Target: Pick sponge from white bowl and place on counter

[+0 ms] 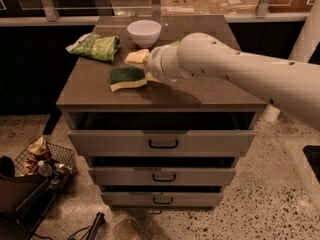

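The sponge (127,78), dark green on top with pale yellow foam below, is at the counter (200,91) surface, left of centre, slightly tilted. My gripper (142,69) is at the sponge's right end and open; one pale finger (136,57) shows just above the sponge, and the other is hidden behind it. The sponge rests on the counter. The white bowl (144,32) stands at the back of the counter, behind the gripper, and looks empty.
A crinkly green snack bag (98,46) lies at the back left of the counter. My thick white arm (240,74) crosses the right half of the top. Three grey drawers (162,143) sit below. A wire basket (42,160) is on the floor at left.
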`<state>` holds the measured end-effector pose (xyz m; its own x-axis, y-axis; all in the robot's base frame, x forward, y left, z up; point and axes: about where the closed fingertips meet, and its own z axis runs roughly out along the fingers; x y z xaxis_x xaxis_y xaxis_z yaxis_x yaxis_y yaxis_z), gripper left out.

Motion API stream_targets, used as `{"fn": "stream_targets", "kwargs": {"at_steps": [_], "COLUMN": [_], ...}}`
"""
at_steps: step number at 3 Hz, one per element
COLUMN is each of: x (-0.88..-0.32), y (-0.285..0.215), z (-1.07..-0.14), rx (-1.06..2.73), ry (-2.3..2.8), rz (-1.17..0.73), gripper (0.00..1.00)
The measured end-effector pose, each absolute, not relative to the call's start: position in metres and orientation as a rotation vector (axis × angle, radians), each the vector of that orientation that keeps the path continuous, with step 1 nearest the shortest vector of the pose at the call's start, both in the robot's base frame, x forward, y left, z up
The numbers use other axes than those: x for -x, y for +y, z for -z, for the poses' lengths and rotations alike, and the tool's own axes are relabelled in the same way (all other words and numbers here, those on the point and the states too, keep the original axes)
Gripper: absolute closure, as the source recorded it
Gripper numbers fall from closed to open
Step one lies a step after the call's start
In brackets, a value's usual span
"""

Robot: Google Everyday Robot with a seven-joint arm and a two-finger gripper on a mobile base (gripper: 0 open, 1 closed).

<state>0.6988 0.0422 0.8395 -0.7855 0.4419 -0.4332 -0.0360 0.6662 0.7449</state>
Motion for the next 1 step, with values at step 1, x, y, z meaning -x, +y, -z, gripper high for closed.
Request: {"fn": "stream_targets", "kwargs": {"at_steps": [1], "x": [-0.6985], "y": [0.0433], "z": [-0.8396], "rx": [-0.31], "ry": [2.277], "rz": [-1.036], "gripper": [0.0]}}
